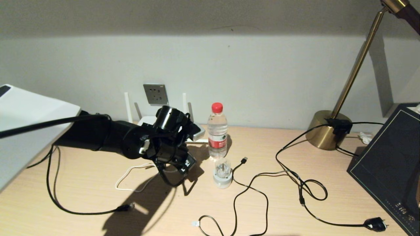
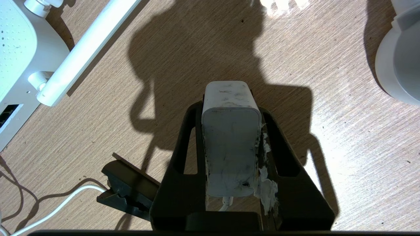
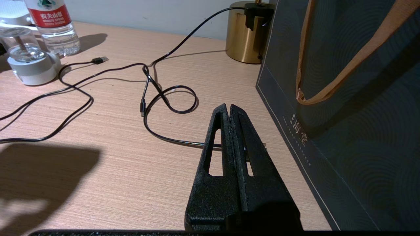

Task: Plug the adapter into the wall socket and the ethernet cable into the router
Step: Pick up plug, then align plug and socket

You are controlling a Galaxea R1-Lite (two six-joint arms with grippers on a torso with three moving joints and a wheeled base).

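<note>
Left hand [image 2: 231, 144] sits low over the pale wood-grain counter [image 1: 295, 203], near side of the flat white rectangular router [image 1: 196, 131], left of centre; its two black fingers [image 2: 183, 154] flank the small white cube-shaped adapter [image 2: 229, 137] and appear to press on both flanks; judged a fresh grip, adapter apparently still resting on the counter.

Risks from here:
- grip sits toward the cord end; if the block pivots between the fingers on lifting, the prongs would not line up with the holes of the square grey metallic wall socket [image 1: 155, 94];
- thin white cord [image 1: 131, 178] loops loosely on the counter to the near left; it could drag or snag on a small black clip [image 2: 128, 190] lying just beside the hand;
- the socket is on the far wall directly behind the router, between its upright white antennas [image 1: 127, 107]; the path there crosses the router body, so a low carry could knock it or an antenna;
- a clear water bottle with red cap [image 1: 217, 131] stands just right of the router and could be tipped.

Adapter appearance: rounded edges, off-white, scuffed with dark marks, crumbly white residue along one flank and on the neighbouring finger; prongs not visible.

Right hand [image 3: 229, 109]: fingers pressed together, holding nothing, parked above the counter beside a dark paper bag [image 3: 344, 114], well apart from the work.

Long thin black ethernet cable [image 1: 82, 211] lies on the near left, clear plug tip free on the counter; not yet plugged.
</note>
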